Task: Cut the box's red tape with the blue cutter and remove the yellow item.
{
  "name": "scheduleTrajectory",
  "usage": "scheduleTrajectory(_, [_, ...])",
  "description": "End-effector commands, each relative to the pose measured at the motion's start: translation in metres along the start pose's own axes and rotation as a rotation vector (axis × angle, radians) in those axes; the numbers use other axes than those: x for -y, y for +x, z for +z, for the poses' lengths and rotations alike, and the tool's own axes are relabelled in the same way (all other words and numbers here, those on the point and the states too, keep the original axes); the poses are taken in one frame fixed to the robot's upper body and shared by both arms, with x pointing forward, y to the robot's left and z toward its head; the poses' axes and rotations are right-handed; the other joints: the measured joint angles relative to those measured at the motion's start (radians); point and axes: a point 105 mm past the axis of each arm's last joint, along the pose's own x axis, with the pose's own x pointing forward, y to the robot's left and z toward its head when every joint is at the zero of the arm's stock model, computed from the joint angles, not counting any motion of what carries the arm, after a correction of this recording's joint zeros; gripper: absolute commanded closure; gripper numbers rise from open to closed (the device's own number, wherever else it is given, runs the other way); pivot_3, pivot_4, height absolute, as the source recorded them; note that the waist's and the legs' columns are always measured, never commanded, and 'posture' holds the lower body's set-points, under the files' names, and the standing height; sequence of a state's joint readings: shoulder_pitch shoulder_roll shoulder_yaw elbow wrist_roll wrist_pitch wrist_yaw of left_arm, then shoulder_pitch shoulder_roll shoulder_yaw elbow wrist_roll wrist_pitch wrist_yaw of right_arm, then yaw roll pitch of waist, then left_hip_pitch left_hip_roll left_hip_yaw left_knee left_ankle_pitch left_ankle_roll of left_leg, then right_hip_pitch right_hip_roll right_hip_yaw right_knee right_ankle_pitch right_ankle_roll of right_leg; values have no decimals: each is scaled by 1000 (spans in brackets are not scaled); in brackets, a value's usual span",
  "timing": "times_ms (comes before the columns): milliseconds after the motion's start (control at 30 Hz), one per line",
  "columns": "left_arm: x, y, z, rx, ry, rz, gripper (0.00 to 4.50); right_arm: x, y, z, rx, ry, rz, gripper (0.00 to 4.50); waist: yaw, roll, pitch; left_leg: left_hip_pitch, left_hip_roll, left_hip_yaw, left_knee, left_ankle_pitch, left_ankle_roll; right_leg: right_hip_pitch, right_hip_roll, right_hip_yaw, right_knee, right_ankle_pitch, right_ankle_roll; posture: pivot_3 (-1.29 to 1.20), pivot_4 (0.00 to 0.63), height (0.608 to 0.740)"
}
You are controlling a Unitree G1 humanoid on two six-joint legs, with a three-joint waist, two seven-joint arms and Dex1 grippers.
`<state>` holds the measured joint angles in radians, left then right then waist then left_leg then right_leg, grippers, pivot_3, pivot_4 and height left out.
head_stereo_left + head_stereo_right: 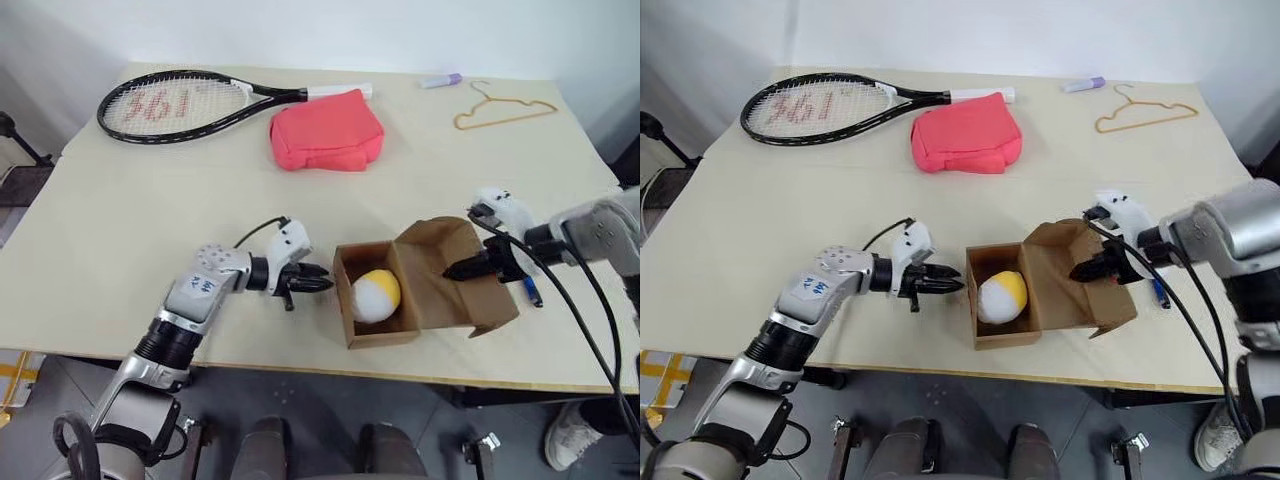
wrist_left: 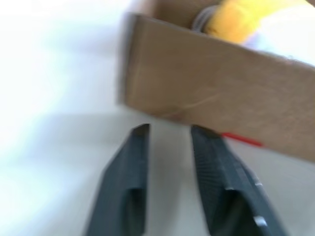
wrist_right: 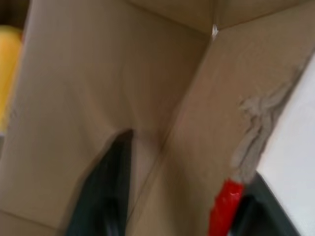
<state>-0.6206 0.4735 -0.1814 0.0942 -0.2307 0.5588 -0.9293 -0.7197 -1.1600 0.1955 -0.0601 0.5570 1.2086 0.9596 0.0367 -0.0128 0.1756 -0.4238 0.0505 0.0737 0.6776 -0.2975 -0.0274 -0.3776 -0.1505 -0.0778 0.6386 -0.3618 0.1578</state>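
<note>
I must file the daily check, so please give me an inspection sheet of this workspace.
Surface: pale table, no spills seen.
Job's things: box open, flaps spread right; yellow and white ball inside; red tape remnant on flap edge; blue cutter on the table behind the flap.
Clutter: racket, red pouch, wire hanger, lilac marker.
Grippers: left gripper beside the box, open, empty; right gripper open, over the flap.
Cables: black cables along right arm.
Surroundings: a shoe beside the table.
</note>
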Motion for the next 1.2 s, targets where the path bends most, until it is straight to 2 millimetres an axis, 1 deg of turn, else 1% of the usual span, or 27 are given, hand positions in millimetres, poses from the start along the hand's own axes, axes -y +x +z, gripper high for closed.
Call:
scheduleTrajectory(33, [-17,-44,6,125,41,121,1879,15,-50,26,276,-174,-72,1196,-13,0,0,0,0,1,-1,0,0,0,0,0,-1,0,0,0,150,740])
scheduleTrajectory(67, [-20,-59,1,129,32,151,1593,19,-63,30,367,-206,-83,895,-18,0,0,1,0,1,-1,0,0,0,0,0,-1,0,0,0,150,740])
scheduleTrajectory(100, [-21,-68,-4,128,25,166,1280,19,-70,32,423,-238,-91,522,-23,0,0,2,1,3,-1,0,0,0,0,1,-1,0,0,0,150,740])
scheduleTrajectory(167, [-18,-99,-22,112,-21,194,654,11,-85,21,449,-364,-54,0,-30,0,0,4,1,4,-2,0,0,1,0,0,0,0,0,0,150,740])
scheduleTrajectory(200, [-17,-113,-33,91,-51,210,392,5,-88,14,442,-416,-28,0,-32,0,0,6,2,4,-3,0,-1,1,0,0,1,0,0,0,150,740])
scheduleTrajectory(233, [-13,-127,-42,77,-88,220,122,-6,-92,5,462,-451,39,0,-34,-1,0,6,2,4,-5,0,-1,1,0,0,1,0,0,0,150,740])
scheduleTrajectory(267, [-10,-139,-49,65,-126,228,27,-14,-95,-1,496,-488,79,0,-35,-2,1,8,2,4,-7,0,-1,2,0,0,0,0,0,0,150,740])
scheduleTrajectory(300, [-9,-151,-56,49,-144,259,27,-19,-97,-7,530,-520,91,0,-35,-2,1,9,2,5,-9,0,0,3,0,0,-1,0,0,0,150,740])
scheduleTrajectory(367, [-6,-168,-68,9,-168,296,27,-26,-98,-17,565,-582,75,0,-33,-3,2,12,2,6,-10,0,0,5,0,1,-1,0,0,0,150,740])
scheduleTrajectory(433, [-2,-187,-79,-49,-183,327,27,-38,-99,-30,605,-567,92,0,-25,-3,2,15,2,7,-10,0,0,8,-1,1,-2,0,0,0,150,740])
scheduleTrajectory(467, [-1,-191,-77,-60,-169,333,27,-45,-98,-39,609,-529,113,0,-22,-3,2,18,2,7,-11,0,0,11,0,1,-3,0,0,0,150,740])
scheduleTrajectory(500, [-3,-192,-70,-52,-157,333,27,-51,-97,-47,603,-542,111,0,-15,-3,2,20,2,6,-11,0,0,13,0,1,-4,0,0,0,150,740])
scheduleTrajectory(567, [-7,-182,-46,-10,-149,294,27,-64,-92,-64,543,-576,135,0,-5,-3,2,20,2,5,-11,0,0,16,0,0,-8,0,0,0,150,740])
scheduleTrajectory(600, [-1,-167,-30,-18,-182,191,27,-66,-94,-62,585,-562,96,0,4,-4,2,20,2,5,-11,0,0,18,0,0,-10,0,0,0,150,740])
scheduleTrajectory(633, [4,-151,-13,-40,-143,110,27,-68,-96,-62,604,-530,74,0,5,-5,1,20,1,4,-10,0,0,19,0,0,-10,0,0,0,150,740])
scheduleTrajectory(667, [4,-139,-1,-61,-104,72,27,-69,-98,-63,612,-513,55,0,11,-5,1,20,1,4,-9,0,0,19,0,0,-9,1,-1,0,150,740])
scheduleTrajectory(733, [6,-105,37,-44,-31,-37,27,-73,-99,-72,595,-495,32,0,23,-5,1,20,0,3,-9,1,1,21,0,1,-11,3,0,0,150,740])
scheduleTrajectory(767, [10,-91,52,-48,0,-99,27,-75,-99,-76,581,-490,30,0,24,-5,1,20,0,3,-8,1,1,21,0,1,-11,3,1,0,150,740])
scheduleTrajectory(800, [13,-76,62,-85,26,-153,27,-78,-99,-80,567,-474,35,0,25,-5,1,20,0,3,-9,1,1,21,1,1,-11,3,1,0,150,740])
scheduleTrajectory(867, [22,-52,78,-145,68,-262,27,-84,-99,-84,552,-448,45,0,17,-4,0,20,0,3,-10,1,1,20,1,1,-10,3,2,0,150,740])
scheduleTrajectory(967, [32,-14,90,-244,176,-346,27,-86,-100,-79,575,-423,18,0,3,-3,0,21,0,5,-13,1,1,18,1,2,-11,3,1,0,150,740])
scheduleTrajectory(1033, [36,3,93,-274,226,-381,27,-86,-101,-74,600,-401,-4,0,-9,-3,1,21,0,5,-13,2,1,18,1,2,-12,3,1,0,150,740])
scheduleTrajectory(1133, [41,41,92,-304,322,-384,27,-96,-107,-69,640,-326,-24,0,-8,-2,1,21,0,5,-13,2,1,18,1,2,-12,3,1,0,150,740])
scheduleTrajectory(1167, [42,50,90,-315,349,-380,27,-101,-107,-70,643,-312,-29,0,-5,-2,1,21,0,4,-12,2,1,18,1,2,-12,3,1,0,150,740])
scheduleTrajectory(1200, [41,54,89,-323,363,-378,27,-103,-108,-69,644,-305,-33,0,-4,-3,2,20,0,4,-13,2,1,18,1,2,-12,3,1,0,150,740])
